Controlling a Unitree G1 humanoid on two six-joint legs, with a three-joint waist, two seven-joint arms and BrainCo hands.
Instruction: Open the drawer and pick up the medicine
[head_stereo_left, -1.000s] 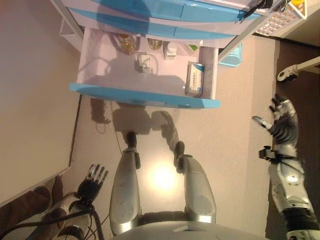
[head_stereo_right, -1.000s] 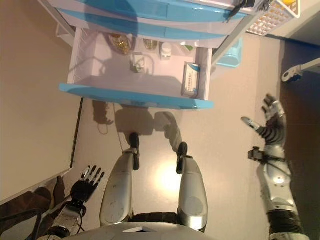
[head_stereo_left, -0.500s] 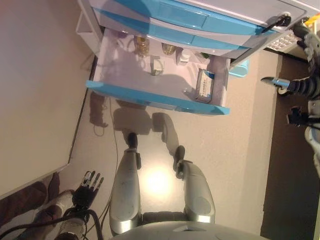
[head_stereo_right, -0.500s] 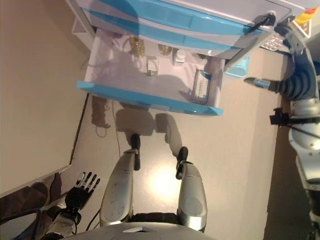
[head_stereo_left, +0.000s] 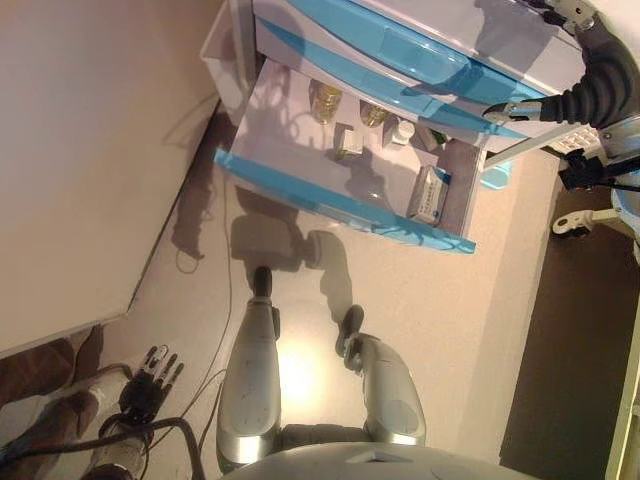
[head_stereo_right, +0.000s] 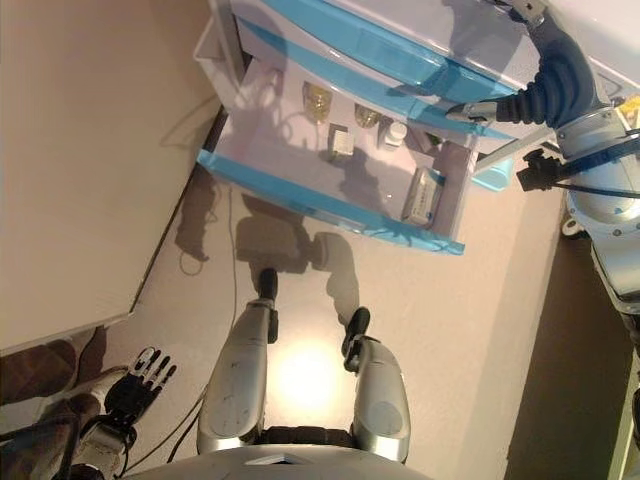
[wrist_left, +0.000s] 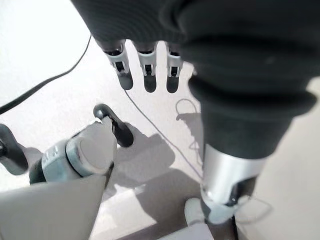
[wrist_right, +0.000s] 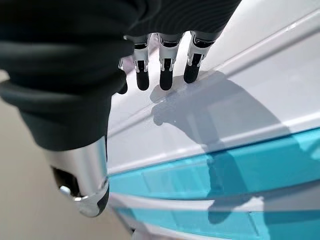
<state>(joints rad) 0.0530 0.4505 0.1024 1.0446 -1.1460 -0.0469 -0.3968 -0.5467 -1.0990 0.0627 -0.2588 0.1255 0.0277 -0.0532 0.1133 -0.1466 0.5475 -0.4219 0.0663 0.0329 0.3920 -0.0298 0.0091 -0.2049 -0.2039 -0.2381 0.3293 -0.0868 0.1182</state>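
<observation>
The bottom drawer (head_stereo_left: 340, 203), white with a blue front, stands pulled out of the cabinet (head_stereo_left: 400, 40). A white and blue medicine box (head_stereo_left: 427, 195) lies at the drawer's right end. Two glass bottles (head_stereo_left: 325, 100), a small carton (head_stereo_left: 347, 140) and a white bottle (head_stereo_left: 402, 130) stand further back inside. My right hand (head_stereo_right: 550, 80) is open, raised over the cabinet's upper right part, well above the box. Its fingers (wrist_right: 165, 65) are straight above the white top, holding nothing. My left hand (head_stereo_left: 150, 370) hangs open low at the left, over the floor, its fingers (wrist_left: 147, 65) straight.
A large beige panel (head_stereo_left: 90, 150) fills the left side beside the cabinet. To the right of the drawer are a light blue bin (head_stereo_left: 495, 177), a white mesh basket (head_stereo_left: 570, 140) and a white castor foot (head_stereo_left: 580, 220) on dark flooring.
The camera has swung, so the cabinet now sits further right and tilted. My right hand rose from in the air beside the drawer up to the cabinet's top. The left hand stays low.
</observation>
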